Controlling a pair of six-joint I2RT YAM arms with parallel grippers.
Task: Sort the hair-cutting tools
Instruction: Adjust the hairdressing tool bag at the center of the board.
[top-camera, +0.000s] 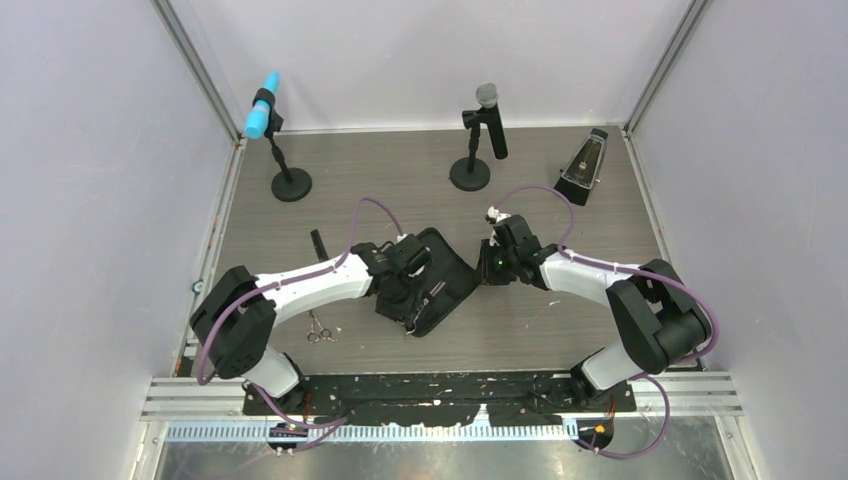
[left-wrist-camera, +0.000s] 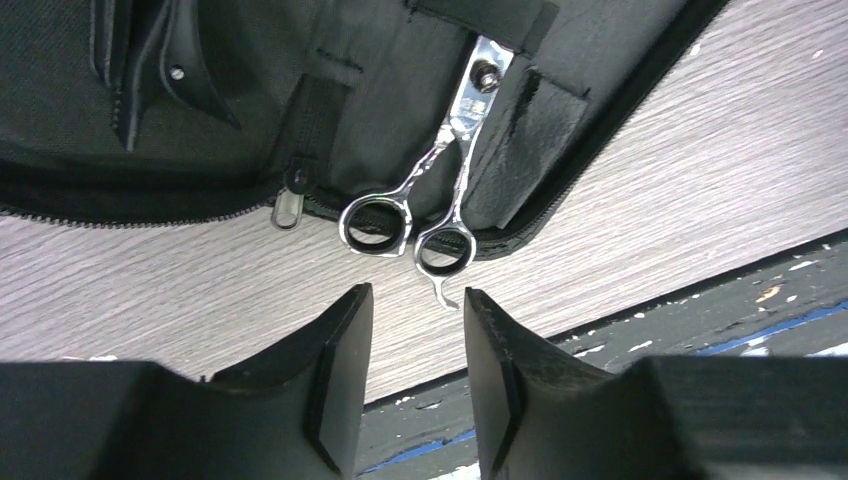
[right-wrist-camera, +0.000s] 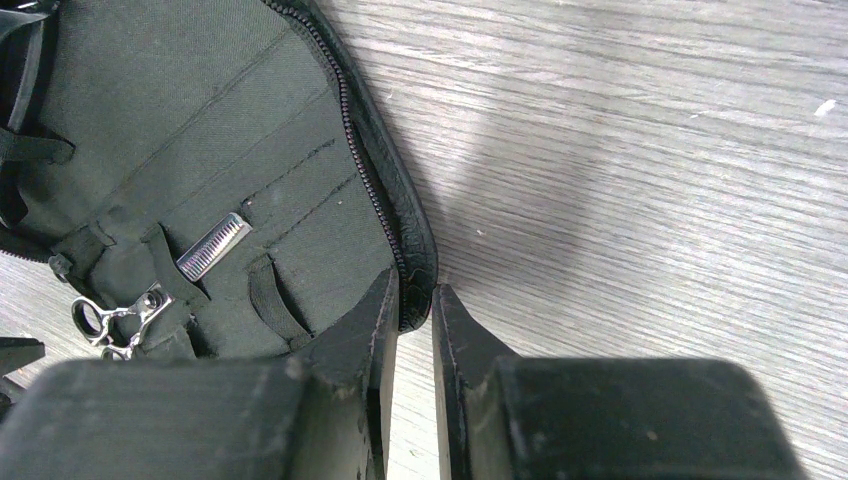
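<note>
Silver scissors (left-wrist-camera: 460, 115) directly ahead of the left gripper (left-wrist-camera: 417, 300), just past the fingertips. Blades tucked under a strap (left-wrist-camera: 520, 15) inside the black zip case (left-wrist-camera: 400, 60); both finger rings reaching out over the zip edge toward the wood-grain table (left-wrist-camera: 150, 290). Left fingers (left-wrist-camera: 340, 380) parted to a moderate gap, nothing between them, not touching the rings. Curved tang of the nearer ring closest to the tips. Zip pull (left-wrist-camera: 287, 210) lying beyond the left-hand finger, beside the rings.

Right gripper (right-wrist-camera: 413, 288) at the opposite edge of the case. Right fingers (right-wrist-camera: 365, 340) set nearly together, pinched on the zipped rim of the case; only a thin slit between the tips, rim running into it. Case open, lining up, spreading away to the left of the right fingers. Ribbed silver tip (right-wrist-camera: 213, 247) poking from a pocket slot there, near the same scissors; identity not discernible.

Second silver scissors (top-camera: 320, 330) flat on the table, outside the case, well behind the left fingers beside the left forearm, well apart from the right fingers. Slim black tool (top-camera: 318, 242) also on bare table, off to the outer side of the left fingers, apart from the case; too small to name.
</note>
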